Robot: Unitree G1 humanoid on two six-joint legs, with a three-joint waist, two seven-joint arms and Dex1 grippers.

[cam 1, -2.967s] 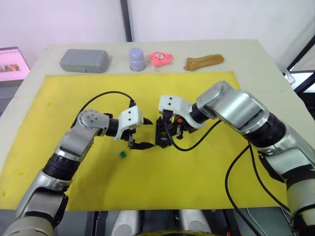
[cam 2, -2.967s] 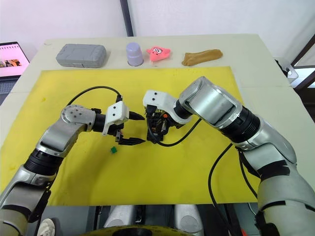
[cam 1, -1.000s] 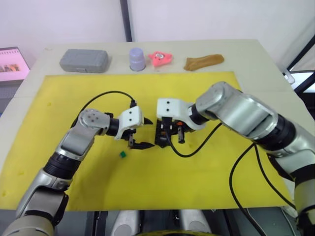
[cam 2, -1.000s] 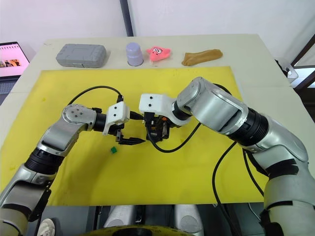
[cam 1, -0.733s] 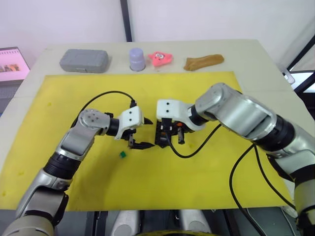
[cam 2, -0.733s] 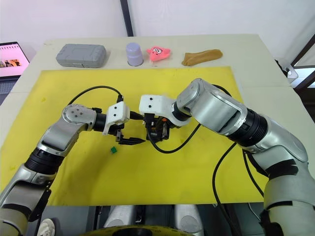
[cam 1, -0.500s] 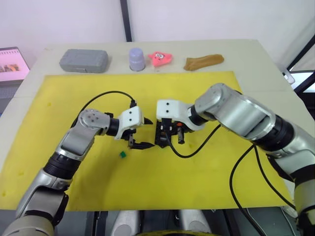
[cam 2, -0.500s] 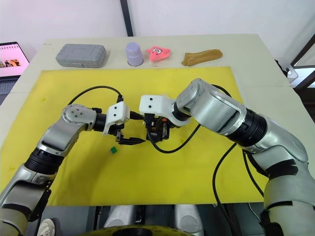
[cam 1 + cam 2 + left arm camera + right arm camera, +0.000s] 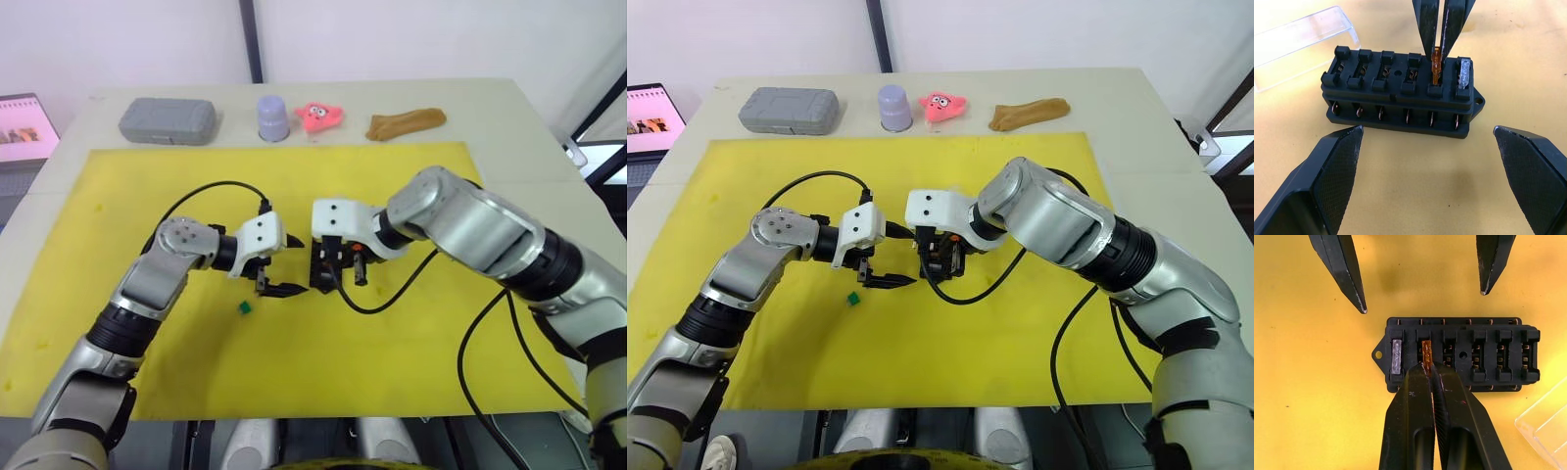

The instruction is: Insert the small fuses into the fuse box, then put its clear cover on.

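The black fuse box lies on the yellow mat between my two grippers. A grey fuse sits in its end slot. In the slot beside it stands an amber fuse, and my right gripper is shut on its top from above. My left gripper is open, level with the box's long side, one finger just past one end, the other short of the other end, and not touching. The clear cover lies flat on the mat just behind the box. A green fuse lies loose on the mat below the left gripper.
Along the table's far edge stand a grey case, a lavender cup, a pink toy and a brown lump. A laptop sits off the table's left side. Black cables loop from both wrists over the mat.
Since three seconds ago my right wrist has turned a little over the fuse box. In the last second nothing has visibly moved.
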